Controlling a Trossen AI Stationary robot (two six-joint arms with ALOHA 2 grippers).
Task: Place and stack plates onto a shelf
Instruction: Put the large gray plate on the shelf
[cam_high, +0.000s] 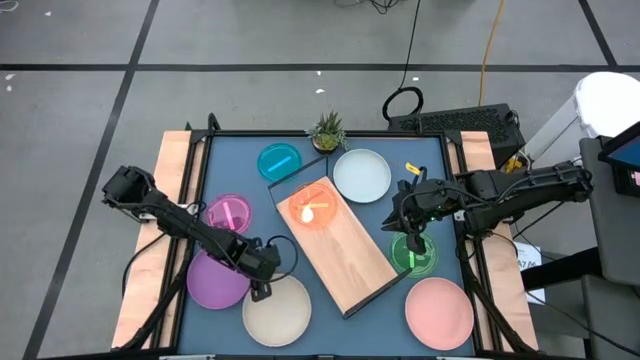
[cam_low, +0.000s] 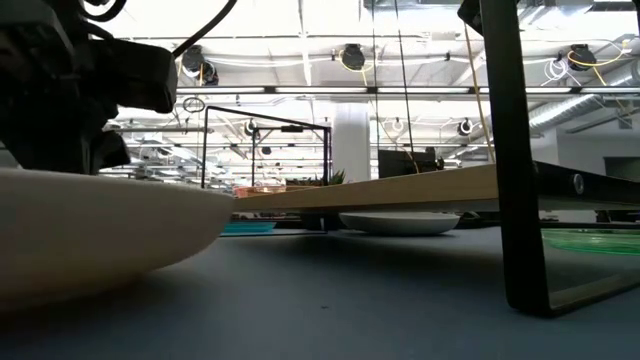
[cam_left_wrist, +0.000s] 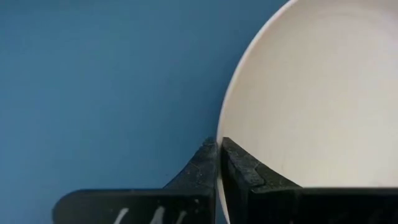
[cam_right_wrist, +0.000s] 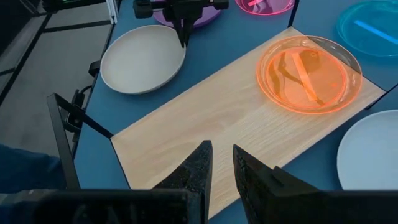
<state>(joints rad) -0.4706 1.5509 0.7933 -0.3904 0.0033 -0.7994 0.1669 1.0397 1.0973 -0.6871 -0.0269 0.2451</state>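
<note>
My left gripper is shut on the cream plate near the table's near edge. My right gripper hovers narrowly open at the right side of the wooden shelf, touching nothing. The green plate lies just below it on the table. The orange plate rests flat on the shelf's far end. On the table lie the purple plate, magenta plate, cyan plate, pale blue-white plate and salmon plate. My left gripper pinches the cream plate's rim on the side toward the purple plate, one finger inside the bowl and the other finger outside. It reaches down at it from the table's left. In the low view the cream plate looks to rest on the table.
A small potted plant stands at the table's far edge. The shelf's black wire leg rises near the green plate. The shelf's near half is bare wood. Cables and a dark box lie on the floor beyond the table.
</note>
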